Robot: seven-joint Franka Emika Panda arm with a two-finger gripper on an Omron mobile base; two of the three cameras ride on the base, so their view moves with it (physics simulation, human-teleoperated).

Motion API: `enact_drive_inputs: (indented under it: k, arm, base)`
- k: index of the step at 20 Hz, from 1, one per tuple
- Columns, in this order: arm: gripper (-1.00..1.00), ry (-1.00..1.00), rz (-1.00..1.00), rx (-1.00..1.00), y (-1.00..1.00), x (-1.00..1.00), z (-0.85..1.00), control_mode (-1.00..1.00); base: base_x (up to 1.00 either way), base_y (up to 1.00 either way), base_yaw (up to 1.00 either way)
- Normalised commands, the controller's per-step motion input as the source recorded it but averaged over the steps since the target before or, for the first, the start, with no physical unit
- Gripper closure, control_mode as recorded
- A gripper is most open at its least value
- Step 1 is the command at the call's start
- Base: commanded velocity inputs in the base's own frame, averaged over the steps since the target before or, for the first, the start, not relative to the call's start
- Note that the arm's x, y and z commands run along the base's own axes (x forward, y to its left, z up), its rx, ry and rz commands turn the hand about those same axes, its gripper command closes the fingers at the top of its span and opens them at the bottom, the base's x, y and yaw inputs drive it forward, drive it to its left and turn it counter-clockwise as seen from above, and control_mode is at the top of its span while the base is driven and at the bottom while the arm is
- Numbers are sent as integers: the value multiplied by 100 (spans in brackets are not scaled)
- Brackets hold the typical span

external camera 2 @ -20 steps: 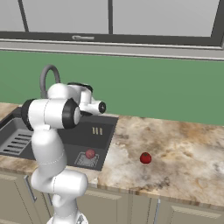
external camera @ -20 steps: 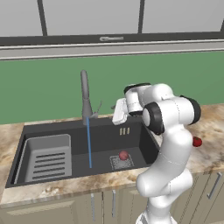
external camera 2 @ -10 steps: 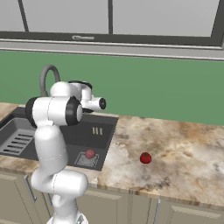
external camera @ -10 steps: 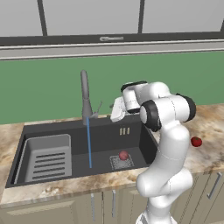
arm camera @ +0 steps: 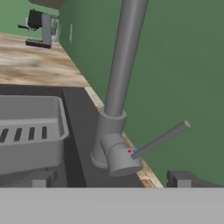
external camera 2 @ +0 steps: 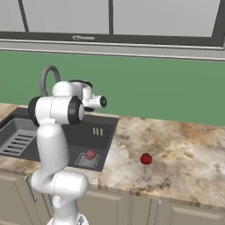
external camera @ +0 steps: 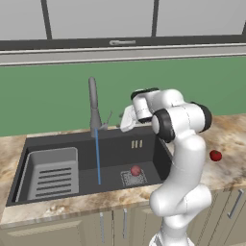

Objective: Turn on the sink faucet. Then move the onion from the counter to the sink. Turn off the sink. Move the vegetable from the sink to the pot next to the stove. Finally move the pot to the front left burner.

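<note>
The sink faucet [external camera: 93, 106] stands behind the dark sink [external camera: 149, 149], and a thin blue stream of water falls from its spout into the basin. Its side lever [arm camera: 160, 139] sticks out to the right of the base in the hand view. My gripper [external camera: 123, 123] hovers open just right of that lever, fingertips [arm camera: 179, 178] apart and short of it, with nothing between them. The onion [external camera: 135, 170], a small reddish ball, rests on the drain grate; it also appears in the right base view [external camera 2: 90, 154].
A second small red ball [external camera: 215, 155] lies on the marbled counter [external camera 2: 184, 162] right of the sink. The lighter slotted tray insert [external camera: 50, 173] fills the basin's left half. A green wall rises close behind the faucet.
My hand has crept slightly left towards the faucet lever and the elbow has swung left with it. Water keeps running and the onion has not moved.
</note>
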Motion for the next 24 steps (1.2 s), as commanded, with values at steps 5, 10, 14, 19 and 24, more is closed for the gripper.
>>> enact_drive_inputs:
  k: [5,10,14,19,24]
  arm:
    - [-100,0,0,0,4,12,0,-100]
    - [-100,0,0,0,3,12,0,-100]
    - [-100,0,0,0,2,10,-1,-100]
    - [-100,0,0,0,4,11,-1,-100]
    - [-100,0,0,0,5,12,-1,-100]
  base:
    - [0,0,0]
    - [0,0,0]
    - [0,0,0]
    - [0,0,0]
    - [0,0,0]
